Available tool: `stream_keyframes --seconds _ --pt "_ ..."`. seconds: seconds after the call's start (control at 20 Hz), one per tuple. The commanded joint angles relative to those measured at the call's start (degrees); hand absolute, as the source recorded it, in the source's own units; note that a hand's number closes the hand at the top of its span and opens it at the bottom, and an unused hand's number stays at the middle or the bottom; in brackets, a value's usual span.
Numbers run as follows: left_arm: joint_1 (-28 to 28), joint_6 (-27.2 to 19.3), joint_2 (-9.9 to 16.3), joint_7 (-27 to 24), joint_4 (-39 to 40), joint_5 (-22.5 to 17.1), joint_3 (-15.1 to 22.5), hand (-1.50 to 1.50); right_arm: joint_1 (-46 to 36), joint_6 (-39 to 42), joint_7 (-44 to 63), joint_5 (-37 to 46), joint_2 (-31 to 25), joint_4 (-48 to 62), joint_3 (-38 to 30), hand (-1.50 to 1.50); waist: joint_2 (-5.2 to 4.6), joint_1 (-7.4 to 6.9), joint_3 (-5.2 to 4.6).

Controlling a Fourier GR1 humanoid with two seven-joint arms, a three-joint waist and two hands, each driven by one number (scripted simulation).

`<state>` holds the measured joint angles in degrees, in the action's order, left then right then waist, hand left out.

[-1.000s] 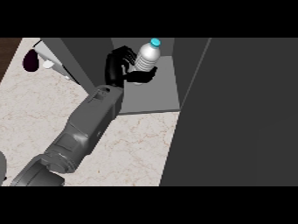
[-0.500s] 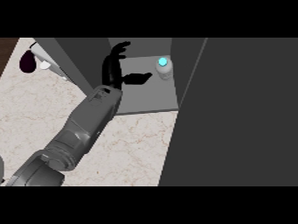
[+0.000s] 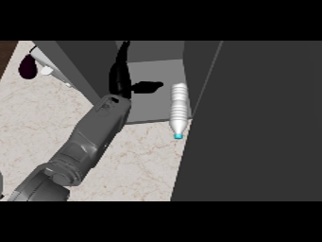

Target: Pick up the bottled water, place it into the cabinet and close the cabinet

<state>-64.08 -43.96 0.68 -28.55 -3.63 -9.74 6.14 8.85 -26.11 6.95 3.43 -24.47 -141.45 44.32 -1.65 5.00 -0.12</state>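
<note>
Only one robot hand shows in the head view, reaching up from the lower left on its grey forearm into the open cabinet. Which arm it belongs to is hard to settle from this angle; it enters from the left side of the view, so I take it for the left. Its fingers stand straight, pointing toward the back of the cabinet, with the thumb stretched out to the right, and it holds nothing.

As for progress, the bottled water is out of the hand and lies on its side along the right edge of the cabinet floor, close against the dark door panel. Its blue cap points toward the viewer and seems to reach past the front lip of the shelf, over the marbled tabletop. So the placing looks only partly done: the bottle is lying down and perhaps not wholly inside. The cabinet is open, and closing it remains.

The bottle lies just to the right of the hand, near the outstretched thumb but apart from it.
</note>
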Motion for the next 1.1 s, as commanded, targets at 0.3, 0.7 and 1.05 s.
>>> stream_keyframes --seconds 0.3,0.7,1.05 --pt "2.0 14.6 -0.6 -9.8 -8.3 -4.6 -4.3 1.50 -0.6 -0.1 1.5 -0.5 0.0 -2.7 -0.5 -1.50 0.32 -0.91 -0.06" --pt "7.4 27.6 -0.7 -16.7 -12.5 -10.0 -4.0 1.50 0.1 -1.3 4.5 2.4 -0.7 -4.9 0.9 -1.50 1.40 -2.15 0.03" --pt "9.2 39.0 -0.7 -13.1 -15.9 -13.9 -1.5 1.50 -0.4 -3.1 4.4 3.7 -0.5 -4.1 -0.5 -1.50 1.75 -3.53 0.05"
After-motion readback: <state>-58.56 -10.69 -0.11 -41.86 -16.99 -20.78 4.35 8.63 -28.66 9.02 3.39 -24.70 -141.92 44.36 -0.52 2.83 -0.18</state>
